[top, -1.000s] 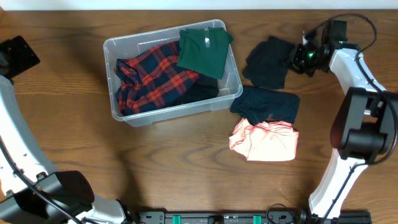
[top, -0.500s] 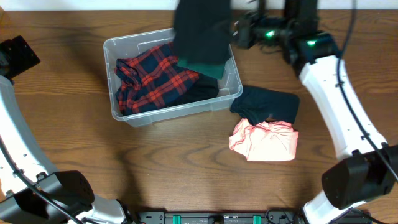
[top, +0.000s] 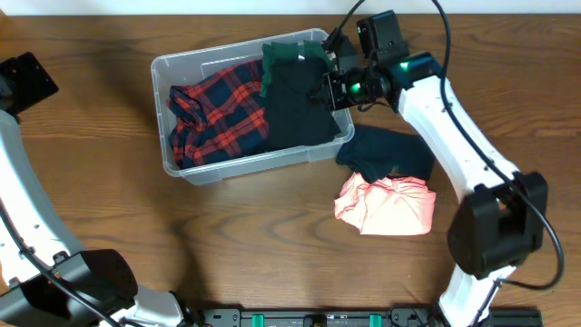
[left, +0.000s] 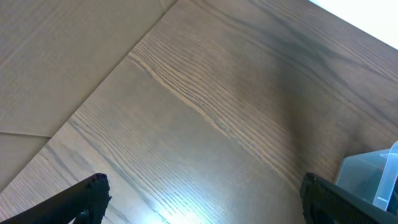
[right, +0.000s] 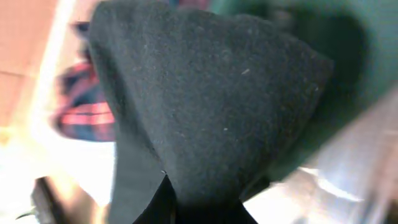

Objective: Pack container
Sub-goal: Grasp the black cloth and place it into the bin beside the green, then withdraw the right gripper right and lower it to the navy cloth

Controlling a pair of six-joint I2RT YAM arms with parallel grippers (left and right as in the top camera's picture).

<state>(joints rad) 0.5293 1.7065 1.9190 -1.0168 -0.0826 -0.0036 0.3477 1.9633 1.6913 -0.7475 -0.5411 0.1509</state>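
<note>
The container (top: 162,71) is a clear plastic bin at the table's back middle. A red and navy plaid garment (top: 218,118) lies in its left part and a green garment (top: 289,50) in its back right corner. My right gripper (top: 329,89) is over the bin's right side, shut on a black garment (top: 295,104) that drapes over the green one and the bin's right half. In the right wrist view the black garment (right: 205,93) fills the middle of the frame, and the fingertips show at the bottom edge. My left gripper (left: 208,202) is open and empty over bare table, left of the container's corner (left: 373,177).
A dark navy garment (top: 390,150) lies on the table just right of the bin. A pink garment (top: 386,204) lies in front of it. The left arm (top: 27,80) is at the far left edge.
My right gripper took the black garment from the table right of the bin, carried it left over the bin and lowered it inside. The left arm has not moved.
</note>
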